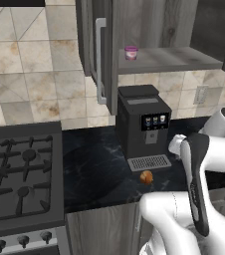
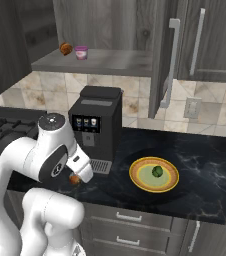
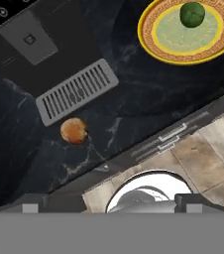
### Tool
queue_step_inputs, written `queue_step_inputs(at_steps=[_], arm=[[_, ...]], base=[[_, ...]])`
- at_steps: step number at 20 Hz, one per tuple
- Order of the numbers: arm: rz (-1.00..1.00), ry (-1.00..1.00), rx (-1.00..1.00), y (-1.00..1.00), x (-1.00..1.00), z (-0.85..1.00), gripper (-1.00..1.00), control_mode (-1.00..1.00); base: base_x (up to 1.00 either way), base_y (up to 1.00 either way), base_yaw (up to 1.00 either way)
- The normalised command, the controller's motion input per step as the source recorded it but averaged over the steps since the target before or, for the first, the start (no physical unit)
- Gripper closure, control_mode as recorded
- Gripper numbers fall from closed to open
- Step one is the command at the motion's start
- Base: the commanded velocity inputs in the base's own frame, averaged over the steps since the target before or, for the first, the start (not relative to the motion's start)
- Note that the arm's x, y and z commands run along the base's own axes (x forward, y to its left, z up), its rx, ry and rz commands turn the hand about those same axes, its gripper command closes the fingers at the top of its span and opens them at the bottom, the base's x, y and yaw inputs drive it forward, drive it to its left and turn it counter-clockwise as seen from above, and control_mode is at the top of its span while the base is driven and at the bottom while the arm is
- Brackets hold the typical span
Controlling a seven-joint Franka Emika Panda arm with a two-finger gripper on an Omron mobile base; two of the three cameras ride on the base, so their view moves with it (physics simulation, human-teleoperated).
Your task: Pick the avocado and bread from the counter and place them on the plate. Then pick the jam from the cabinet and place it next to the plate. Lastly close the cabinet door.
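Resting on the yellow plate, the avocado sits slightly off centre; plate is on the black counter, right of the coffee machine. Bread lies on the counter just in front of the machine's drip grille, apart from it, well left of the plate. Jam stands upright on the shelf board inside the cabinet; right base view shows a small brown item just beside it. Cabinet door hangs open, silver bar handle facing out. End effector is released, fingers spread wide w/ nothing between them, held above the counter's front edge, apart from the bread. Stove at left of counter.
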Motion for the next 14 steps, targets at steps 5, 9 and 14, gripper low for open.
queue_step_inputs(at_steps=[5,9,14], arm=[[0.47,0.00,-0.12,0.28,0.14,-0.03,-1.00,-1.00],[0.39,0.00,-0.14,0.31,0.16,-0.17,-1.00,-1.00],[0.25,0.00,-0.11,0.31,0.02,-0.26,-1.00,-1.00]], base=[[0.00,0.00,0.00],[0.00,0.00,0.00],[0.00,0.00,0.00]])
